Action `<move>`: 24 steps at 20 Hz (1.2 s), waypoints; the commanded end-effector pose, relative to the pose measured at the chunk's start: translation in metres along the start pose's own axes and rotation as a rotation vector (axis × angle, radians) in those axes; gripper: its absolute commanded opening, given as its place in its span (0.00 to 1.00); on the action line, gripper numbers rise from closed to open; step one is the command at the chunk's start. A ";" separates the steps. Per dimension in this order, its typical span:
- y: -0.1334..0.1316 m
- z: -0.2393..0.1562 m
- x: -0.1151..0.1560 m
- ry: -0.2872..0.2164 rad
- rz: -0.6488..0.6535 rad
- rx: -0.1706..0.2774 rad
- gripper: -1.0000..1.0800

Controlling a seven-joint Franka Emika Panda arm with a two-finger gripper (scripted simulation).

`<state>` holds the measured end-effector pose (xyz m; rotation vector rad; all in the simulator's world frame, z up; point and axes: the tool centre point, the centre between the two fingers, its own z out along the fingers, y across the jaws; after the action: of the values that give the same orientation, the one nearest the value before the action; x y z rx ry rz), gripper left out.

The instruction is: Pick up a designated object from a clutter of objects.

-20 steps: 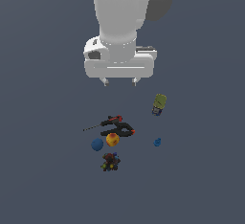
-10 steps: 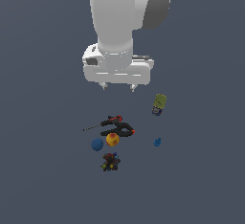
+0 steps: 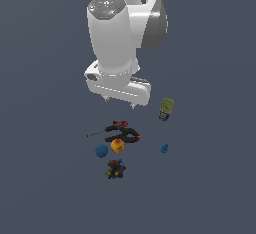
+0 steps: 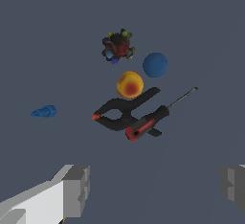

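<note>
since the earlier frame the white arm has tilted, and its gripper (image 3: 120, 102) hangs above the clutter with jaws apart, holding nothing. from left: round blue ball (image 3: 102, 151), red-and-black handled screwdriver with thin dark shaft (image 3: 111, 128) touching the black orange-tipped spring clamp (image 3: 125, 135) at its 11 o'clock, small blue piece (image 3: 164, 149), olive-green can (image 3: 166, 108).

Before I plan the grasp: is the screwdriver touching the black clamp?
Touching. In the wrist view the screwdriver handle lies against the black clamp with no gap between them; the exterior view shows them overlapping too.
</note>
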<state>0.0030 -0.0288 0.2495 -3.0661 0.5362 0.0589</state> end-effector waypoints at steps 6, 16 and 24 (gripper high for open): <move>0.014 0.042 0.012 0.006 0.237 0.007 0.96; 0.038 0.097 0.023 0.019 0.555 0.009 0.96; 0.059 0.137 0.026 0.034 0.791 0.006 0.96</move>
<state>0.0040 -0.0845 0.1172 -2.6704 1.6292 0.0250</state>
